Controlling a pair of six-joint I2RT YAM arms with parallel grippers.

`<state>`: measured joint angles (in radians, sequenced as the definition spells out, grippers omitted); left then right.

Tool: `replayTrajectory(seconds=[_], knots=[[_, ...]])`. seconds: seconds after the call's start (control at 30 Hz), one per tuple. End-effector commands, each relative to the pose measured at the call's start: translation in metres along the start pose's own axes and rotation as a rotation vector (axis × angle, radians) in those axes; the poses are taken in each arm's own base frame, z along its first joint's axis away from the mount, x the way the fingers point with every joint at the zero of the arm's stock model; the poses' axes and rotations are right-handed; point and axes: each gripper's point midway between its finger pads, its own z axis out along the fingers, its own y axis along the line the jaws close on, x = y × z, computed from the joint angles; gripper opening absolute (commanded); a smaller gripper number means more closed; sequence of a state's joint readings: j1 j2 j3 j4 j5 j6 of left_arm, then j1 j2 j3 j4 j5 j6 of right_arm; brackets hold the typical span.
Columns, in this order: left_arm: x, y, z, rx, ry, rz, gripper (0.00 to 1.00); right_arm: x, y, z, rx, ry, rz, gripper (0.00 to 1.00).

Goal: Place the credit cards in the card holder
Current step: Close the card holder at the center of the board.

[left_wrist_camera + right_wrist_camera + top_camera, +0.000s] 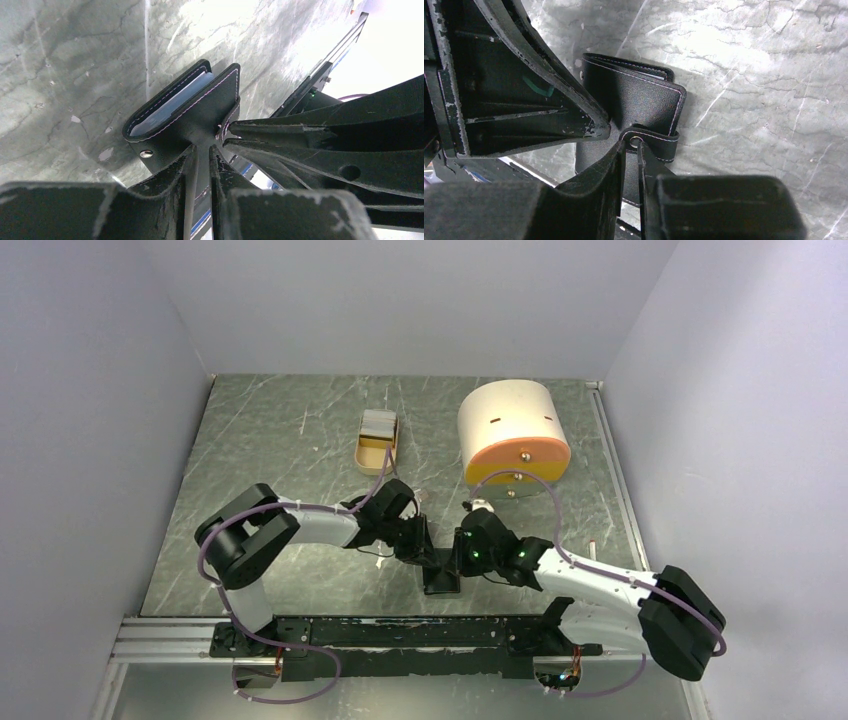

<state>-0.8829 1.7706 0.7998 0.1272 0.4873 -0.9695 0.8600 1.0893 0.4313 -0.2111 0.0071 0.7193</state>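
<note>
The black card holder sits between both grippers at the table's middle near side. In the left wrist view it is partly spread, showing blue-grey inner pockets. My left gripper is slightly open at one leather flap. My right gripper is slightly open at the snap tab of the card holder. In the top view the left gripper and right gripper meet over it. The credit cards lie whitish-grey in the tan tray, far behind.
A big cream-and-orange cylinder lies at the back right of the marbled table. A metal rail runs along the near edge. Grey walls close in left, right and back.
</note>
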Motion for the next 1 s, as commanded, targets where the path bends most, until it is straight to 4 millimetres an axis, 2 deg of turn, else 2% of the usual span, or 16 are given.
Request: replayTrajectory(seconds=[0.0, 0.2, 0.37, 0.7, 0.97], knots=[[0.005, 0.002, 0.008, -0.01, 0.016, 0.006, 0.21, 0.006, -0.001, 0.004, -0.009, 0.024, 0.008, 0.18], [0.002, -0.012, 0.001, 0.019, 0.005, 0.016, 0.21, 0.007, 0.001, 0.004, -0.022, 0.026, 0.012, 0.19], [0.002, -0.01, 0.003, 0.022, 0.005, -0.009, 0.22, 0.013, 0.004, 0.005, -0.05, 0.051, 0.015, 0.18], [0.002, -0.007, 0.008, 0.01, 0.011, -0.026, 0.22, 0.016, -0.004, 0.002, -0.023, 0.051, 0.007, 0.18], [0.0, -0.013, 0.007, 0.022, 0.015, -0.011, 0.23, 0.018, -0.004, 0.005, -0.023, 0.061, 0.003, 0.18]])
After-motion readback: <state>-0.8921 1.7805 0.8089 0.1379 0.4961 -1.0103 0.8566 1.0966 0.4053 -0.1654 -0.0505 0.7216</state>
